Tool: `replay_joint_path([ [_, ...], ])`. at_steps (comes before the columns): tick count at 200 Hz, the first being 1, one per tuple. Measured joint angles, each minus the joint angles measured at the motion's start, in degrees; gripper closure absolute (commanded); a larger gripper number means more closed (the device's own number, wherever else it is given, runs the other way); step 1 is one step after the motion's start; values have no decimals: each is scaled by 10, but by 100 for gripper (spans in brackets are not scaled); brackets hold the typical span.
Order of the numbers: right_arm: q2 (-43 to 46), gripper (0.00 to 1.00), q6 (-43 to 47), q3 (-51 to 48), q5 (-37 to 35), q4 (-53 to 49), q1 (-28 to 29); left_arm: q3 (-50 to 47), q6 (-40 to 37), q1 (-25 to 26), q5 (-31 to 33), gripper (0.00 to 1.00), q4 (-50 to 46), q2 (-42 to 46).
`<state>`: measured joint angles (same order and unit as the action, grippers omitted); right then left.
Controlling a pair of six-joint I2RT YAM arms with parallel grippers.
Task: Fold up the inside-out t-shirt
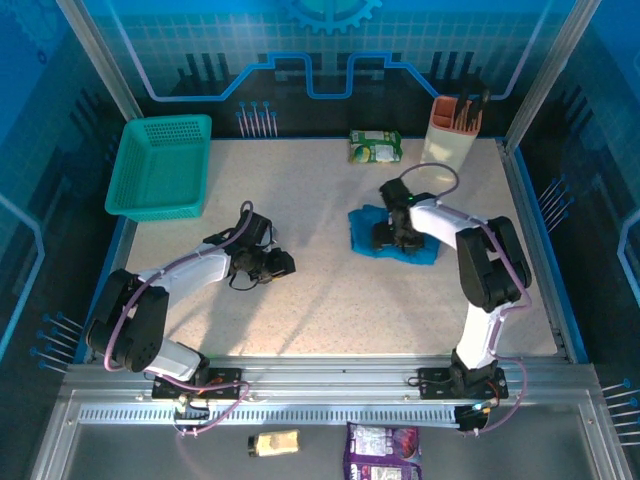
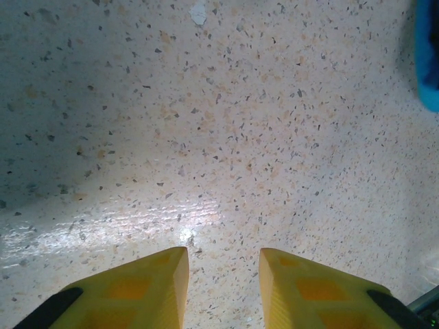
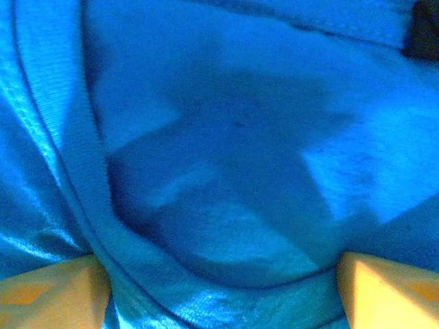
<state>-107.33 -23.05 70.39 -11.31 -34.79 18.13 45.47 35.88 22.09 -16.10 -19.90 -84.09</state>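
The inside-out t-shirt (image 1: 363, 240) lies as a small blue bundle on the speckled table, right of centre. My right gripper (image 1: 392, 232) is down on top of it. In the right wrist view blue cloth (image 3: 233, 137) with a ribbed neck band (image 3: 75, 157) spreads beneath the right gripper (image 3: 223, 281), whose yellow fingers stand wide apart, open, with cloth bulging between them. My left gripper (image 1: 283, 264) hovers over bare table to the left of the shirt. In the left wrist view the left gripper (image 2: 224, 264) is partly open with nothing between its fingers, and a blue cloth edge (image 2: 429, 62) shows at the upper right.
A teal mesh basket (image 1: 162, 165) stands at the back left. A green snack packet (image 1: 375, 146) and a beige holder (image 1: 455, 130) sit at the back right. Two packets (image 1: 273, 442) (image 1: 383, 452) lie in front of the near rail.
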Motion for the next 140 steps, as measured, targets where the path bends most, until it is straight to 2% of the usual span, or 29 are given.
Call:
replay_joint_path([
  [47, -31, 0, 90, 51, -13, -25, -101, 1, 0, -3, 0, 66, 0, -12],
  [91, -73, 0, 192, 116, -51, -31, -160, 16, 0, -14, -3, 66, -6, -18],
  [140, -82, 1, 306, 134, -64, -16, -219, 53, -7, -25, -28, 66, -9, -48],
])
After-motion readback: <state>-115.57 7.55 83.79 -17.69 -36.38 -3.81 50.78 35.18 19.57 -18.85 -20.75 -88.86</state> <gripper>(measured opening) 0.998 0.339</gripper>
